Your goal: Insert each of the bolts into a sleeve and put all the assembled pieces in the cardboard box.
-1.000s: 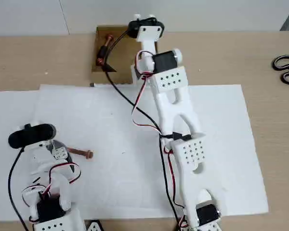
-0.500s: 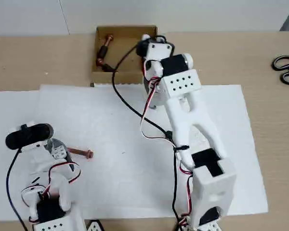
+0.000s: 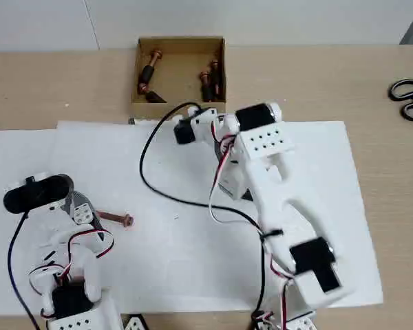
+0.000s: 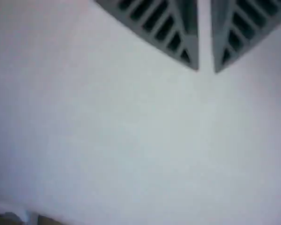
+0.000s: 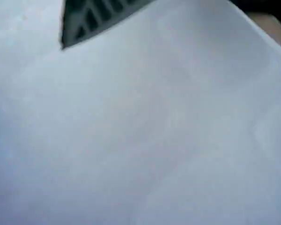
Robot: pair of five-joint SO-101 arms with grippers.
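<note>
A cardboard box (image 3: 181, 103) stands at the far side of the table. Two assembled bolts and sleeves lie at its left, and two more assembled pieces lie at its right. One loose copper bolt (image 3: 114, 218) rests on the white paper near the left arm. My left gripper (image 3: 80, 210) sits low over the paper just left of that bolt. In the left wrist view the left gripper (image 4: 205, 68) is shut, with nothing but paper beneath it. My right gripper (image 3: 228, 184) hangs over the paper's middle, below the box.
A large white paper sheet (image 3: 158, 268) covers the table's middle. Black scissors (image 3: 409, 96) lie at the far right edge. A black cable (image 3: 148, 182) loops from the right arm across the paper.
The right arm has drawn back from the box to over the paper, leaving an assembled piece at the box's right side. The left arm has shifted only slightly.
</note>
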